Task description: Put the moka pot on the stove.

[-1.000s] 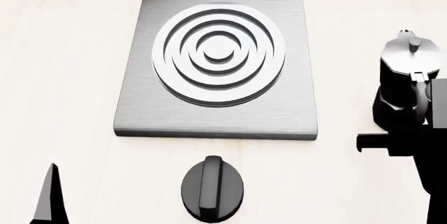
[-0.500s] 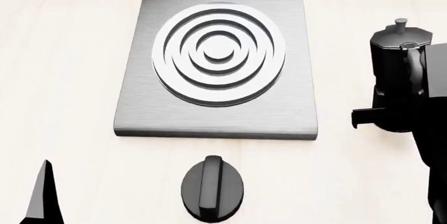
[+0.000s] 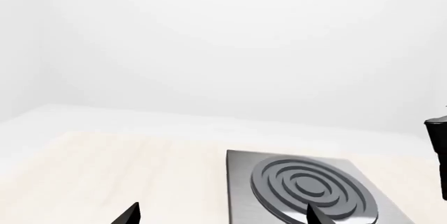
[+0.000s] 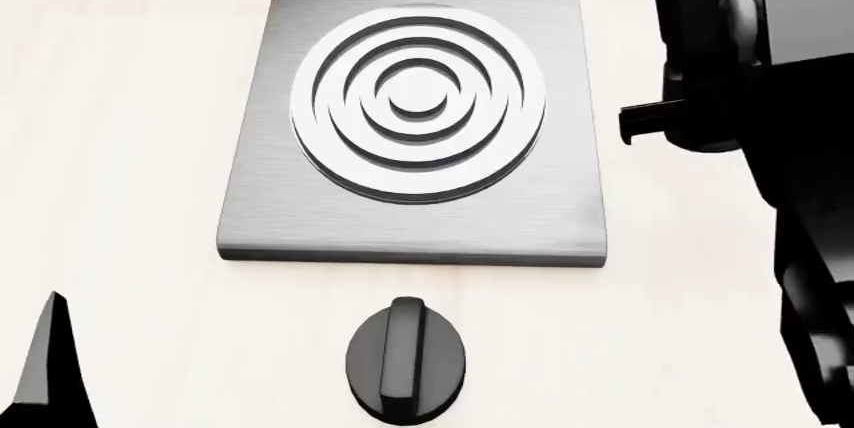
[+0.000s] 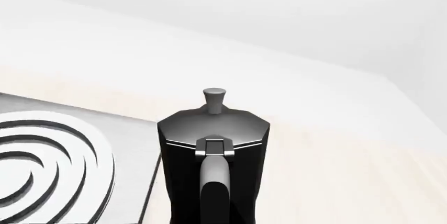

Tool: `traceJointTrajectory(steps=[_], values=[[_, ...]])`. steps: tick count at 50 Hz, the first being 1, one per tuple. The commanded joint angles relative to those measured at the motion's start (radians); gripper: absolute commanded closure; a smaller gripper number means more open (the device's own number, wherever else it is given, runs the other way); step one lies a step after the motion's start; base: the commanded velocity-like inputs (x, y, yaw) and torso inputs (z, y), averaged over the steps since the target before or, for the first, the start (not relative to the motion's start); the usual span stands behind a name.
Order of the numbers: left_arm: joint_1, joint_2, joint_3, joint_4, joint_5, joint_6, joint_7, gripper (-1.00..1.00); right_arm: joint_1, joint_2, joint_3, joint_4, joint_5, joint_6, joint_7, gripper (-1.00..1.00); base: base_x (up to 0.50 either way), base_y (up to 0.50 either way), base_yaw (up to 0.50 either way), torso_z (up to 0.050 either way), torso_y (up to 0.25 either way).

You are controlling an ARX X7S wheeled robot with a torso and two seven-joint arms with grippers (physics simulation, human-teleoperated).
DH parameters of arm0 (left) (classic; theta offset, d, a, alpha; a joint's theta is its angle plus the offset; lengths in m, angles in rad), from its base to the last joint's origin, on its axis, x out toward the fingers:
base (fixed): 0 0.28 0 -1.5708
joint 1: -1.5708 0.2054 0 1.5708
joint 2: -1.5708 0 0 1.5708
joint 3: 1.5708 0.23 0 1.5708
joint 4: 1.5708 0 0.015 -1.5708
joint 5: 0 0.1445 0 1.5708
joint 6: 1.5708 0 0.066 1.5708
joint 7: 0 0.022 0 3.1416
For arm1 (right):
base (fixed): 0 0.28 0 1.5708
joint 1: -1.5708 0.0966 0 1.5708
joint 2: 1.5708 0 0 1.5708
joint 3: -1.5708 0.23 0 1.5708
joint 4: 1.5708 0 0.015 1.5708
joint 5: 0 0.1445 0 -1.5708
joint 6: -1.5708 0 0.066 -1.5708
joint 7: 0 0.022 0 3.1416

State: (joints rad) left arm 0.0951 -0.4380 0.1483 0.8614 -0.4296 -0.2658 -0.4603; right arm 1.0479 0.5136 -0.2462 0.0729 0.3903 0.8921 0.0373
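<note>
The moka pot (image 4: 687,8), black and faceted with a grey lid and knob, hangs off the table at the right of the stove (image 4: 414,128). My right gripper (image 4: 731,58) is shut on its handle. In the right wrist view the pot (image 5: 213,145) fills the centre with its handle toward the camera, next to the stove's right edge (image 5: 63,166); the fingers themselves are hidden. My left gripper (image 3: 222,216) is open and empty, low at the front left, with the stove (image 3: 307,187) ahead of it. The pot's edge also shows in the left wrist view (image 3: 438,150).
A round black dial knob (image 4: 407,358) sits on the pale wood table (image 4: 134,148) in front of the stove. One left fingertip (image 4: 47,368) shows at the front left corner. The right arm (image 4: 814,248) fills the right side.
My right gripper has lifted the moka pot off the table and carried it up and slightly left, toward the stove's right edge. My left gripper has drifted a little left and up in the picture.
</note>
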Motion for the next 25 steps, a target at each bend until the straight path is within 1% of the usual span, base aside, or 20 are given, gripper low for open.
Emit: traceJointTrajectory(steps=[1, 3, 12, 18, 24, 25], values=[[0.001, -0.012, -0.038, 0.013, -0.044, 0.002, -0.009, -1.00, 0.145, -0.086, -0.065, 0.127, -0.053, -0.062, -0.029, 1.00, 0.00, 0.00, 0.00, 0.000, 0.000], [0.001, -0.013, -0.042, 0.016, -0.050, 0.001, -0.011, -1.00, 0.167, -0.112, -0.058, 0.166, -0.051, -0.092, -0.030, 1.00, 0.00, 0.00, 0.00, 0.000, 0.000], [0.007, -0.022, -0.066, 0.023, -0.074, 0.009, -0.017, -1.00, 0.260, -0.211, -0.118, 0.377, -0.091, -0.217, -0.070, 1.00, 0.00, 0.00, 0.00, 0.000, 0.001], [0.004, -0.022, -0.065, 0.019, -0.076, 0.008, -0.020, -1.00, 0.333, -0.289, -0.152, 0.574, -0.118, -0.339, -0.107, 1.00, 0.00, 0.00, 0.00, 0.000, 0.002], [0.004, -0.027, -0.069, 0.024, -0.087, 0.009, -0.022, -1.00, 0.400, -0.344, -0.167, 0.744, -0.136, -0.432, -0.130, 1.00, 0.00, 0.00, 0.00, 0.000, 0.000], [0.004, -0.027, -0.072, 0.022, -0.090, 0.012, -0.020, -1.00, 0.430, -0.363, -0.165, 0.806, -0.138, -0.467, -0.138, 1.00, 0.00, 0.00, 0.00, 0.000, 0.000]])
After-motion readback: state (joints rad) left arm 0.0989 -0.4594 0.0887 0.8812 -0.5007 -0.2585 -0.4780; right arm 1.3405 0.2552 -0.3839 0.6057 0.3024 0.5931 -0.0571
